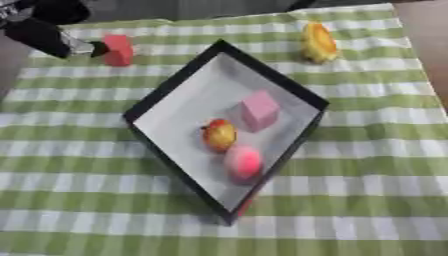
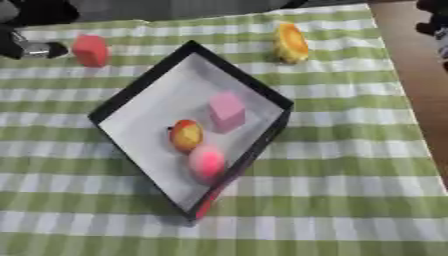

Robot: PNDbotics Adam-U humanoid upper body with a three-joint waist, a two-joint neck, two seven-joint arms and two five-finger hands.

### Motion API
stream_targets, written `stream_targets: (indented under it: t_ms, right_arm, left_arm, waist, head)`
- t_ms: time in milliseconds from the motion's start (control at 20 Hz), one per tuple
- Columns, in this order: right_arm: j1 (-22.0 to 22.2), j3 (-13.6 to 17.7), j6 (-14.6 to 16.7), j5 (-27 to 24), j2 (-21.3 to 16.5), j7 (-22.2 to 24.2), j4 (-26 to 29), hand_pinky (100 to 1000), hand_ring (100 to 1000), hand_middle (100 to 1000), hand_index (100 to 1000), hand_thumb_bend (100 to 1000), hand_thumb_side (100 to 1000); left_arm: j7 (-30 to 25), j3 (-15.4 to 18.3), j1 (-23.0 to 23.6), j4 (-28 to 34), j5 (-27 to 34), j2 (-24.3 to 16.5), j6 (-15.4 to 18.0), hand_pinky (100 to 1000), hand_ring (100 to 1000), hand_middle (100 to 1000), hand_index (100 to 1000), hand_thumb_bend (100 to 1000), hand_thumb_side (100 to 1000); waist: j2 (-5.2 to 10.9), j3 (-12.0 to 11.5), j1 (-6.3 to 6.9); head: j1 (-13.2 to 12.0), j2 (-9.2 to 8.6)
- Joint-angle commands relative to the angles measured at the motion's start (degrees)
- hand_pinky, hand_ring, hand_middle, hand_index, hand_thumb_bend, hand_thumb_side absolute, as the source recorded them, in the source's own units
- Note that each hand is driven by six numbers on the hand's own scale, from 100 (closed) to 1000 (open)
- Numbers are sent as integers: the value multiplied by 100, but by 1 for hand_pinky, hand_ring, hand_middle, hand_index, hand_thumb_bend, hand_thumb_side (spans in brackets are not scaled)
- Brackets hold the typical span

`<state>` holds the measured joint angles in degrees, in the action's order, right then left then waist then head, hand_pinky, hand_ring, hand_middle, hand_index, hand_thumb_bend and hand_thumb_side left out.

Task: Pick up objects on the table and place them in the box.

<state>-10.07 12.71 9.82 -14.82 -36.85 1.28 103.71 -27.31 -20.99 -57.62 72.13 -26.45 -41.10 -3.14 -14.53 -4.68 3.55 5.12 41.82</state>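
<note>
A red block (image 1: 118, 50) stands on the green checked cloth at the far left. My left hand (image 1: 54, 37) comes in from the upper left corner, open, its fingers (image 1: 98, 48) stretched toward the block's left side and holding nothing. A yellow-orange fruit-like object (image 1: 319, 42) lies at the far right. The black-rimmed box (image 1: 175, 82) with a white floor sits askew in the middle. It holds a pink cube (image 1: 259, 111), a red-and-yellow fruit (image 1: 219, 135) and a pink ball (image 1: 243, 162). A dark part of my right hand (image 2: 434, 20) shows at the upper right edge.
The checked cloth (image 1: 367, 200) covers the table, with brown table edge (image 2: 420, 75) along the right. Something small and red (image 1: 245, 206) shows outside the box's near corner.
</note>
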Motion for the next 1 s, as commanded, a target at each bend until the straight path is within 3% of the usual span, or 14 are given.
stream_targets:
  t_ms: [50,250,600,1000]
  right_arm:
    - [-39,72,24,43,-173,-10,83,870,951,770,919,100,579]
    - [-54,70,33,60,-148,-9,87,870,951,770,919,100,580]
    - [-72,53,62,108,-102,-1,118,869,951,770,919,100,583]
    - [-107,24,61,185,-56,22,127,868,951,770,919,100,589]
  left_arm:
    - [-18,265,-195,-422,-194,-155,144,797,827,799,857,549,395]
    - [-99,433,-326,-919,-333,-6,414,799,831,798,854,575,362]
    - [-292,696,-501,-1455,-628,99,1258,824,853,805,859,682,293]
    - [-463,1046,-728,-1959,-775,157,1486,831,857,802,855,709,188]
  waist:
    - [57,14,-44]
    - [-5,49,-80]
    - [-158,166,-150]
    - [-327,310,-144]
  head:
    - [-26,-97]
    - [-25,-151]
    - [-55,-313]
    - [-225,-472]
